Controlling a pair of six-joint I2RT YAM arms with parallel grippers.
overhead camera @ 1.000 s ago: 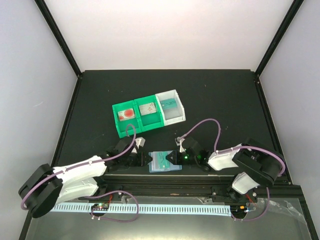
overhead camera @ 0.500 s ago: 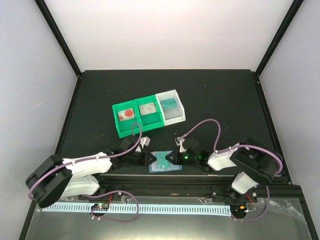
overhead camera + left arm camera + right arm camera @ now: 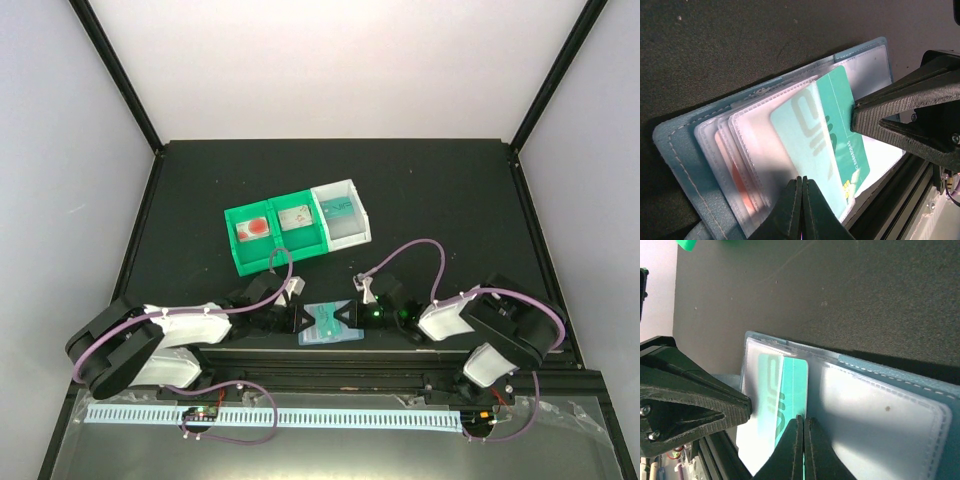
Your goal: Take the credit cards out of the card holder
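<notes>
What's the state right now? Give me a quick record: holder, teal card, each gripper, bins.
card holder: lying open at the table's near edge, between the two grippers
teal card: partly out of its clear pocket, one long edge exposed
left gripper: jaws shut, tips on the pocket over the teal card
right gripper: jaws shut, tip against the card's exposed edge
bins: green bin and white bin farther back, card-like items inside

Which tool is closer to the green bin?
Left. The left tool is at the card holder's left edge, nearer the green bin; the right tool is at its right edge.
</notes>
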